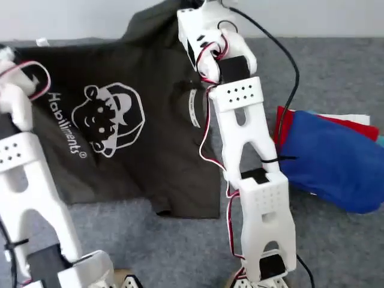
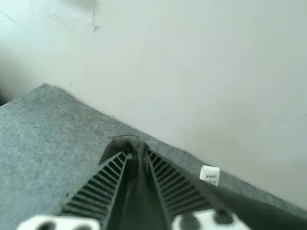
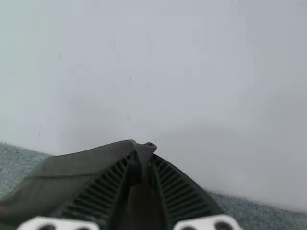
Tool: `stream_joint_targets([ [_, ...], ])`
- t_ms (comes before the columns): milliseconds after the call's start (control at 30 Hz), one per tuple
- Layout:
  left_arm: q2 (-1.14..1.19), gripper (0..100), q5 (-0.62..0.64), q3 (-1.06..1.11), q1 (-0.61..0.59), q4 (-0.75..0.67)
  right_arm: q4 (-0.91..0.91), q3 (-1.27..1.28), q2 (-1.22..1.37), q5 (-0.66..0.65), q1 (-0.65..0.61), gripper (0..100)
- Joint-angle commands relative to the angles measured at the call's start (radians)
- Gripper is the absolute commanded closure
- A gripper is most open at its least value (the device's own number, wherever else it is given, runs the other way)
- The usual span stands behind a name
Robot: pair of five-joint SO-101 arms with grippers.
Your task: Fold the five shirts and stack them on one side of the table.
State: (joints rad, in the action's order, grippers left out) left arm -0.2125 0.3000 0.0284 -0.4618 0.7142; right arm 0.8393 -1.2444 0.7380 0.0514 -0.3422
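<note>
A dark shirt (image 1: 138,150) with a white cartoon print lies spread on the grey table (image 1: 336,66). My left gripper (image 2: 135,154) is shut on a pinch of the shirt's dark cloth (image 2: 139,201) at the far left edge, close to the wall. A white label (image 2: 209,173) lies just beside it. At the far edge in the middle, my right gripper (image 3: 142,154) is shut on another fold of the same shirt (image 3: 72,177) and holds it lifted off the table. That raised corner (image 1: 157,21) stands against the wall.
A folded blue shirt (image 1: 327,159) lies at the right on top of a red one (image 1: 287,123), with a white edge (image 1: 354,119) under them. The light wall (image 1: 72,18) runs along the table's far side. Bare grey table shows at the front (image 1: 180,252).
</note>
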Motion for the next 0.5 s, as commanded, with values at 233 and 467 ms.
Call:
stream_joint_targets([
  [233,0.021,99,-0.08,-0.012,-0.012,0.361,0.384,-0.241,0.027,-0.057,-0.012,99.1],
  [467,0.015,99,-0.253,0.289,-0.066,0.288,0.817,-0.371,-0.005,-0.235,-0.105,99.1],
])
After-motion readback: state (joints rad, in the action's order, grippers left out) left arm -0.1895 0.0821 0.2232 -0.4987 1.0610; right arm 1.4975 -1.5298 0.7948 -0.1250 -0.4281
